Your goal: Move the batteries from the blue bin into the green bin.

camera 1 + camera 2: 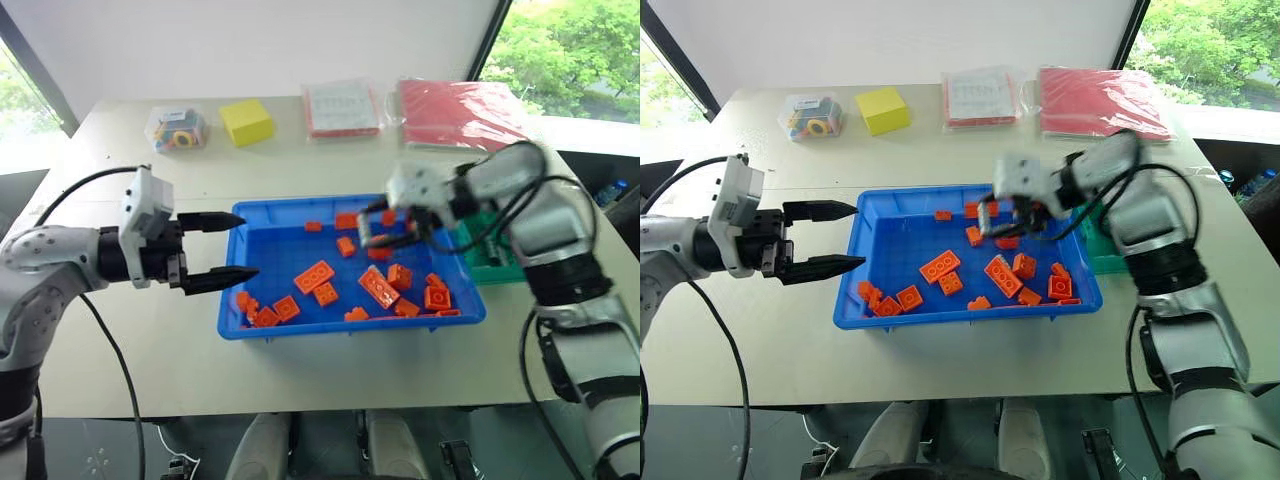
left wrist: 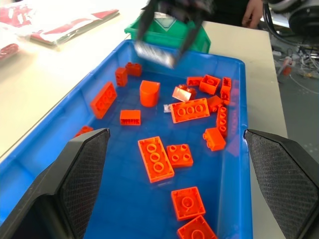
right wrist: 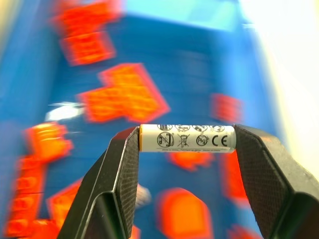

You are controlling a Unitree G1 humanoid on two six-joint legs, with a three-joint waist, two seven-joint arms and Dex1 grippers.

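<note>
While the left gripper (image 1: pixel 228 247) hovered level at the blue bin's (image 1: pixel 262 320) edge with fingers apart, the right gripper (image 3: pixel 186 138), angled downward above the bin, clamped a battery (image 3: pixel 187 138) endwise.

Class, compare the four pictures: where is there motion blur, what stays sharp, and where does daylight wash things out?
Right wrist view: the battery is sharp between the right gripper fingers; the bricks and blue bin behind are smeared. Left wrist view: the bricks are sharp, the right gripper is blurred. Eye views: the windows are overexposed, and the right gripper is slightly soft.
</note>
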